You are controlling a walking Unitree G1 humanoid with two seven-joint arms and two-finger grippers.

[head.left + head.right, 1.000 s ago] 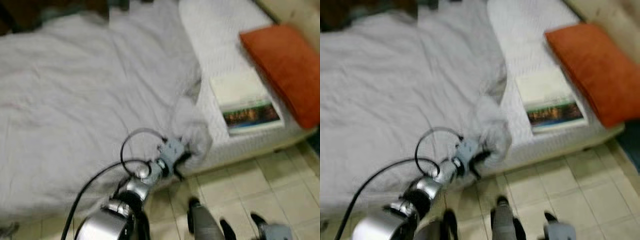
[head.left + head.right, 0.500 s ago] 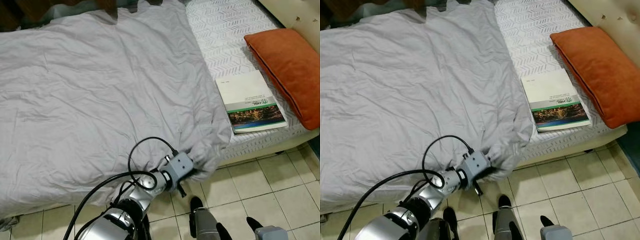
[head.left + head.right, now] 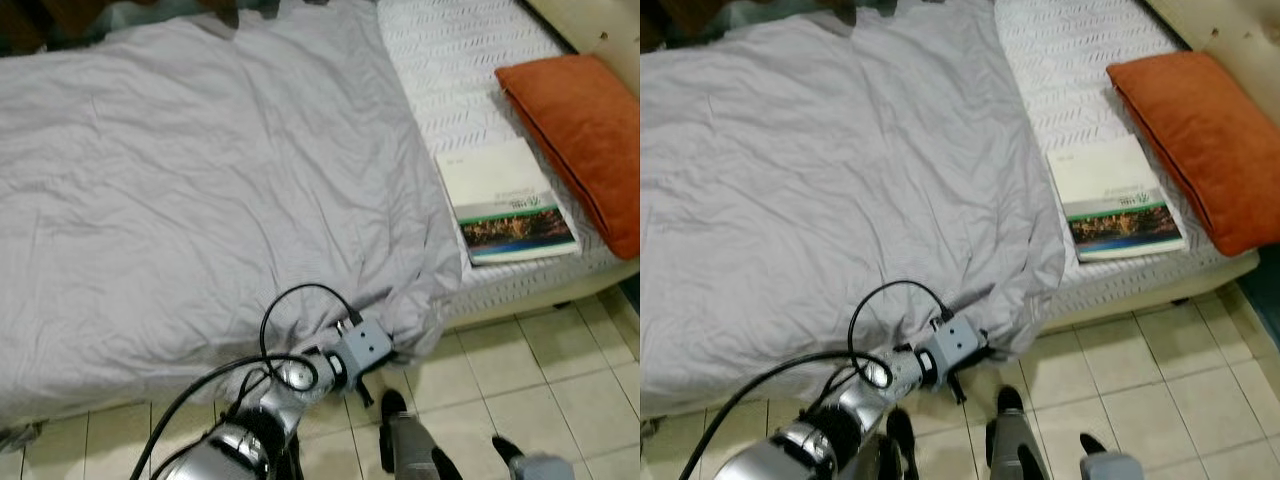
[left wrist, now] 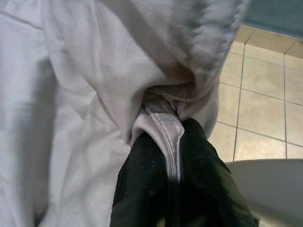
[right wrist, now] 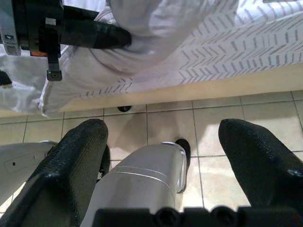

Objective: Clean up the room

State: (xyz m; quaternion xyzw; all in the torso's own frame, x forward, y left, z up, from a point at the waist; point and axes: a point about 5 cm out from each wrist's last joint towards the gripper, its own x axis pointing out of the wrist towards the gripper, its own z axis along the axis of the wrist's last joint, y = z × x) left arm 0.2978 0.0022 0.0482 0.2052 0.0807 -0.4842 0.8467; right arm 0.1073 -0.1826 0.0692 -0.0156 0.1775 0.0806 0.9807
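1. Bedsheet (image 3: 200,190), a pale grey one, covers most of the bed, filling the left and centre of the head view; its near corner droops over the mattress edge at lower centre.
2. At that corner the left gripper (image 4: 173,156) is clenched on a folded hem of the bedsheet; the wrist view shows the stitched edge pinched between the two black fingers (image 4: 142,175).
3. Uncovered mattress (image 3: 450,60) with a chevron pattern runs along the upper right of the frame, so the sheet does not reach that side.
4. On that bare strip lie a book (image 3: 505,200) at centre right and, just beyond it at the right edge, an orange pillow (image 3: 580,130); the two look close together, and I cannot tell whether they touch.
5. Right gripper (image 5: 165,165) hangs low over the tiled floor (image 3: 530,380) at the bottom right, fingers spread apart and holding nothing.
6. Step in hand, as I judge it: making the bed, with the corner grasped ready to be drawn out flat.
7. Next move likely calls for pulling the corner toward the pillow side to spread the sheet, keeping the grip firm on the thin hem and minding the book, which would be buried or dragged unless cleared.
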